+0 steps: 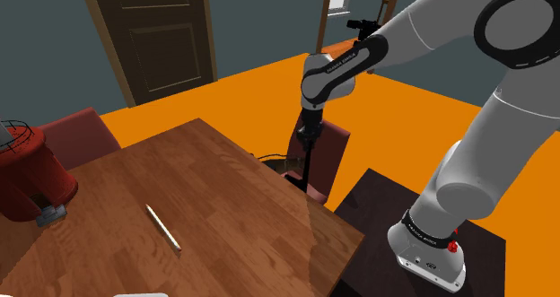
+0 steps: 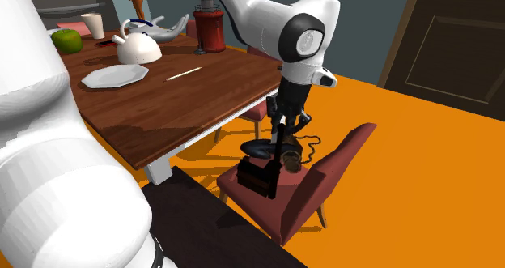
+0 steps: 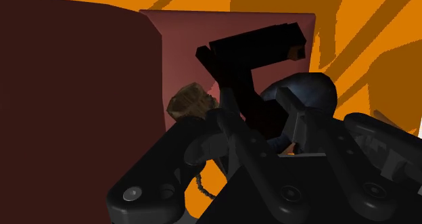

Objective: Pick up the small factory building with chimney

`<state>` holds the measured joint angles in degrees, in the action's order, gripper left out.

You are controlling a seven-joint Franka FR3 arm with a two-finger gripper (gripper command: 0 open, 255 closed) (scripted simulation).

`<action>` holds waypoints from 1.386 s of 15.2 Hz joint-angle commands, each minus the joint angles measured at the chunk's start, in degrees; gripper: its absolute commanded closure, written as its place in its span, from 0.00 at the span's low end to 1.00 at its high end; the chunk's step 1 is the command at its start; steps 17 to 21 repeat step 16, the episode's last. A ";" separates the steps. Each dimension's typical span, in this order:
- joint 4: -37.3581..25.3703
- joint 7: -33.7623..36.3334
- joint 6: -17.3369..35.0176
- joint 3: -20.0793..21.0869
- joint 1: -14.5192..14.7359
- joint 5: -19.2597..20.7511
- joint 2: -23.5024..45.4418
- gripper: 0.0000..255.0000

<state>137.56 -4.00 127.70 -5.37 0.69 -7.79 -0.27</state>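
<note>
Arm (image 1: 431, 26) lettering too small to read, end effector (image 2: 273, 189) low at red chair (image 2: 340, 165) seat, grip state impossible to tell, one dark factory building (image 2: 256, 179), one brown lump (image 3: 191, 101), one blue-black dome (image 3: 311, 91)

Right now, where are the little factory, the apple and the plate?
factory (image 2: 255, 178): second exterior view, dark boxy body.
apple (image 2: 67, 40): second exterior view, green middle.
plate (image 2: 112, 76): second exterior view, bare white middle.
</note>
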 commanded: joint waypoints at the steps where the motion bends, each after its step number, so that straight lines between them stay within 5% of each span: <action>1: -0.34 0.26 -1.18 0.00 0.00 0.20 -0.89 1.00; 14: -4.57 2.03 -11.42 0.00 -0.17 1.65 -7.04 1.00; 21: -4.62 2.05 -11.54 0.00 -0.17 1.66 -7.10 1.00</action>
